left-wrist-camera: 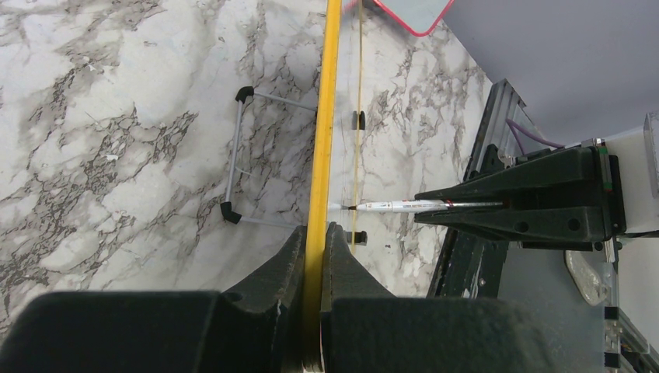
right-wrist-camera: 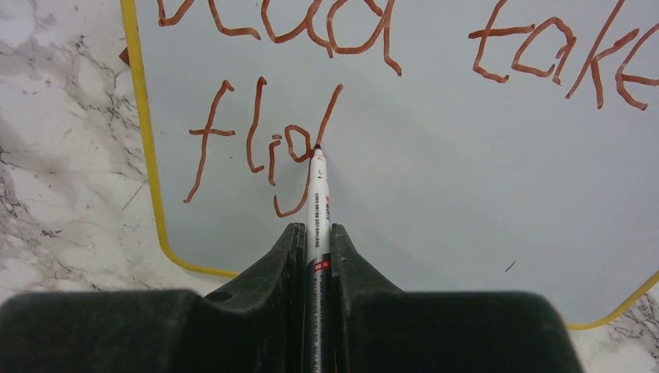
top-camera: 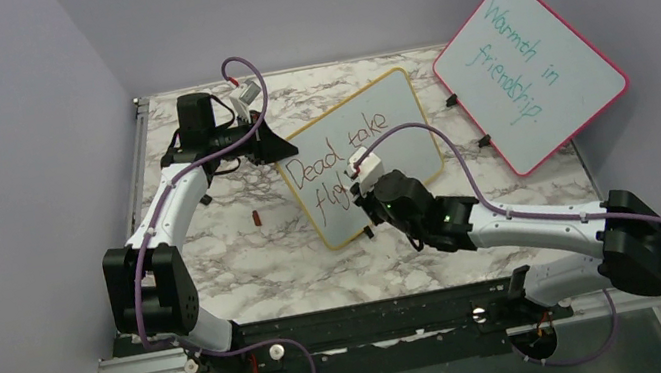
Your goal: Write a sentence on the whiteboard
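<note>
The whiteboard [top-camera: 401, 149], yellow-framed, stands tilted at mid-table. Its sentence [top-camera: 338, 150] reads "Dead take" on the top line and "flig" plus one fresh upstroke [right-wrist-camera: 256, 144] below. My left gripper [top-camera: 276, 151] is shut on the board's left edge; the left wrist view shows the yellow frame [left-wrist-camera: 320, 140] clamped between the jaws of the left gripper [left-wrist-camera: 315, 233]. My right gripper [top-camera: 362, 181] is shut on a white marker [right-wrist-camera: 319, 194], whose tip touches the board [right-wrist-camera: 466, 194] at the foot of that upstroke. The marker also shows in the left wrist view [left-wrist-camera: 404, 206].
A pink-red-framed board [top-camera: 530, 72] with teal handwriting leans at the back right. A small red cap [top-camera: 257, 218] lies on the marble table left of the whiteboard. A grey wire stand [left-wrist-camera: 233, 155] with black feet sits behind the whiteboard. An aluminium rail [top-camera: 380, 325] runs along the near edge.
</note>
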You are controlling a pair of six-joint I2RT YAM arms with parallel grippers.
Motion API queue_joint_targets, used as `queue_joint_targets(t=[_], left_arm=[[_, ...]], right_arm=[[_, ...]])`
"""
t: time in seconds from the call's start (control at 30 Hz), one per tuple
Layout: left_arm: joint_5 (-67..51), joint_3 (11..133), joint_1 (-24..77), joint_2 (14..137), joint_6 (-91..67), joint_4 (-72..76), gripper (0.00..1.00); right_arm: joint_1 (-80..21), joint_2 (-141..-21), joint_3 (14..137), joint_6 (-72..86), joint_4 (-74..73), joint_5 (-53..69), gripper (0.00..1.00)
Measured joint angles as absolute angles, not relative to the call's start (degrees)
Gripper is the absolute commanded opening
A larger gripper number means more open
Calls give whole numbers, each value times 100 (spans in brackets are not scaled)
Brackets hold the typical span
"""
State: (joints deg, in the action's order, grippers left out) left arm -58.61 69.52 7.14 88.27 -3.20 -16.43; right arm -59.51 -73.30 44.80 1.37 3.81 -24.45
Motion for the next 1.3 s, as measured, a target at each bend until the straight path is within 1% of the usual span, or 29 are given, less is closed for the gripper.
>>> queue_joint_targets(t=[0.53,1.3], left_arm=[[-5861,6954,714,8829,-320,-1643,0],[-5863,6954,714,8831,-320,-1645,0]], right_arm=[[-5951,-7336,4462,97,550,-2821,0],[-5951,-7192,4289,322,183,-2773,1]])
